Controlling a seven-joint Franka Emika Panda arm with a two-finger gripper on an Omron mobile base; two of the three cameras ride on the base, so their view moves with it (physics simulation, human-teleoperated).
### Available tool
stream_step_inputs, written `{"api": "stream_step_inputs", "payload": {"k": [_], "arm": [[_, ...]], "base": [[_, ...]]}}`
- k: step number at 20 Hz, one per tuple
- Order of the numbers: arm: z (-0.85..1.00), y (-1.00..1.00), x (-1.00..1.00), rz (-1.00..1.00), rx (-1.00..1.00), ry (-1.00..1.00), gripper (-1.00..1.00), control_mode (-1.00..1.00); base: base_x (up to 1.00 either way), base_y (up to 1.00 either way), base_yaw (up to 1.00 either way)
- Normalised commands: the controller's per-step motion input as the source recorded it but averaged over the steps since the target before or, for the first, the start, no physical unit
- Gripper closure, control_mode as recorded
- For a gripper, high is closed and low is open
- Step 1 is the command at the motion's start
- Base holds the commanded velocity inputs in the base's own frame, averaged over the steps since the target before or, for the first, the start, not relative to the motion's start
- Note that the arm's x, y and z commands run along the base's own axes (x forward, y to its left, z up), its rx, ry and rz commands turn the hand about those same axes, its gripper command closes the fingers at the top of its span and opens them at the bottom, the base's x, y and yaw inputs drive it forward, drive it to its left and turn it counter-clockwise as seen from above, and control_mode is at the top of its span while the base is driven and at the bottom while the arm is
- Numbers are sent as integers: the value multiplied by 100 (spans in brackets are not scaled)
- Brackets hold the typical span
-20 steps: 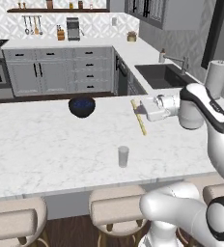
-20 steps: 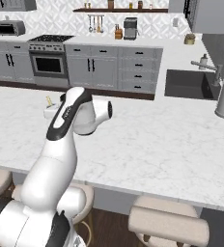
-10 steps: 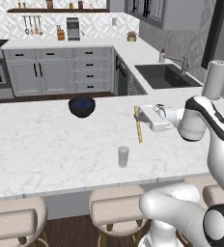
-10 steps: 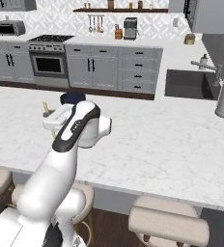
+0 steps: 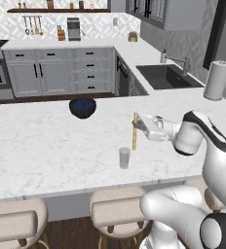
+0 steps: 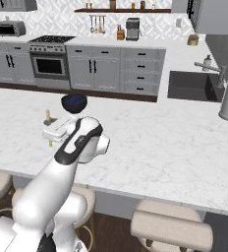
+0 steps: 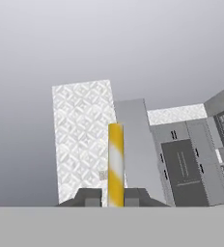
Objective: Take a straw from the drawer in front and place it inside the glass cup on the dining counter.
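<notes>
the two-finger gripper (image 5: 137, 124) is clenched on the thin straight yellow straw (image 5: 134, 131), which stands close to upright, gripped near its upper part, with most of its length hanging below the fingers. taking the small clear greyish glass cup (image 5: 124, 158) as landmark: the straw's lower end hangs just beside the cup, a little behind it and toward the arm, above the white marble surface (image 5: 47, 146) and not yet over the cup's mouth. the dark blue-black round bowl (image 5: 82, 107) sits well behind the cup, out of the way.

the likely trouble is alignment. the cup's mouth is narrow and the straw is long, so a small tilt could put the tip against the rim or outside the wall, and a sideways push could tip or slide the light cup. lowering before the tip is over the mouth would jam the straw on the surface and twist it in the grip. letting go too high could make it bounce out.
</notes>
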Motion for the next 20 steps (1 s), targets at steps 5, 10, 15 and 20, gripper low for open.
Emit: {"api": "stream_step_inputs", "payload": {"k": [5, 10, 15, 20], "arm": [[-26, 0, 52, 0, 1, -2, 100, -100], [-28, -9, 36, 5, -6, -8, 100, -100], [-23, -16, 28, 9, -10, -10, 100, -100], [-24, -6, 31, 9, -6, -4, 100, -100]], "base": [[0, 0, 0], [0, 0, 0], [0, 0, 0], [0, 0, 0]]}}
